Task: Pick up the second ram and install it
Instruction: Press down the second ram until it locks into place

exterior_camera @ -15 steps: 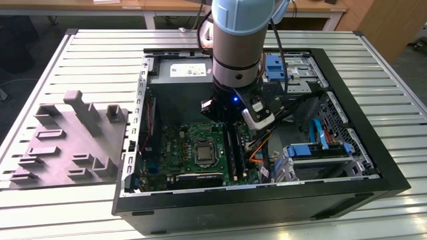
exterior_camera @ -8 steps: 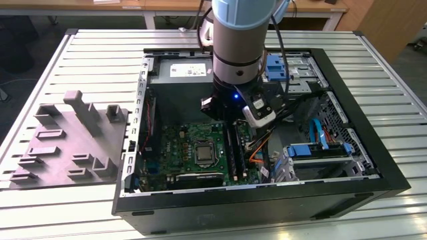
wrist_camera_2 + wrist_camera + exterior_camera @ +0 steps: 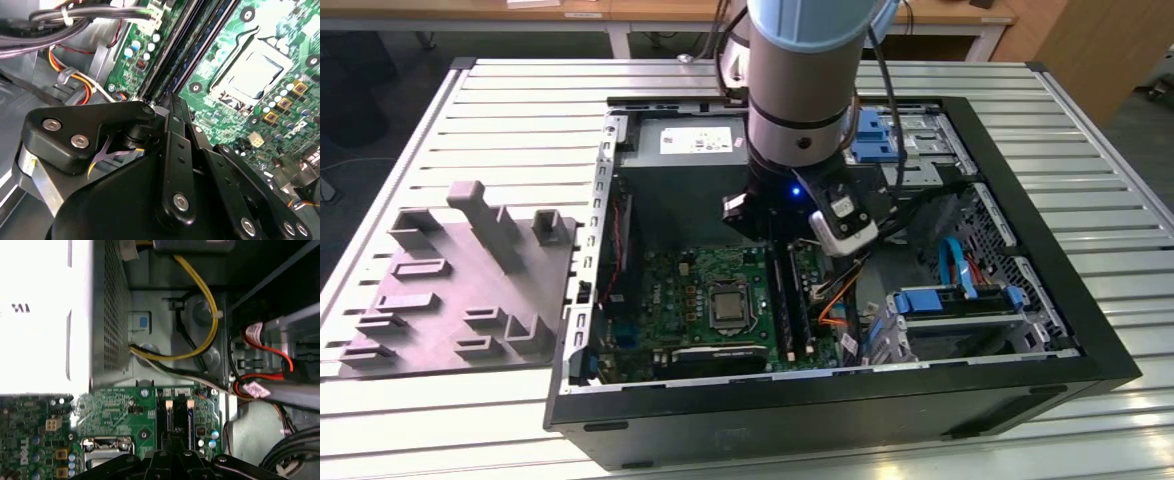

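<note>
your end effector (image 3: 170, 107) sits over the motherboard's memory slots (image 3: 176, 420); it is shut, but i cannot tell whether it holds anything. keep the second ram square to the slot, press evenly.

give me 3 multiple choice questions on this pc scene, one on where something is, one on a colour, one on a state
1. Where is the black robot gripper?
A. over the grey plastic tray
B. down inside the black metal computer case, over the green circuit board
C. beside the case, over the table

2. What colour is the thick cable looping beside the perforated metal box?
A. yellow
B. purple
C. white

3. The computer case is:
A. shut with its panel on
B. lying open, its inside showing
C. standing upright

Answers:
1 B, the first wrist view shows the gripper just above the board's long slots.
2 A, the cable's loop is plainly yellow.
3 B, the exterior view looks straight onto the board.
</note>
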You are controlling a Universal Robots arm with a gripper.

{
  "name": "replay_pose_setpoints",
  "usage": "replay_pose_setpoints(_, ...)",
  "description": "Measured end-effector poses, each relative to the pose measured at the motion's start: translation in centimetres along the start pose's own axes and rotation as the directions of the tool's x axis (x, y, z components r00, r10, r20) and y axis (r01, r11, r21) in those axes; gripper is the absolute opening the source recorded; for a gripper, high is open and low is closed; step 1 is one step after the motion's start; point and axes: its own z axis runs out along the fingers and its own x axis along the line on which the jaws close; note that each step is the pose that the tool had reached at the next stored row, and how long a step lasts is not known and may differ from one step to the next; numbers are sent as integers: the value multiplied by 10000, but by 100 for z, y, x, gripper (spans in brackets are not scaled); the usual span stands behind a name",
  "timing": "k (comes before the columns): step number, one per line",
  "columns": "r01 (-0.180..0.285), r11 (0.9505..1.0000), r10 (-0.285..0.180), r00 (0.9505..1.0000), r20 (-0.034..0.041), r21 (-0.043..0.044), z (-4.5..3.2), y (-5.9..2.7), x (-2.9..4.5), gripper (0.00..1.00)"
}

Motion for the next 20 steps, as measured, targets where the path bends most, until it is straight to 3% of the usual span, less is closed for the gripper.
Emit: replay_pose_setpoints(20,-13,10000,13,10000,1,2,-34,-523,-17,10)
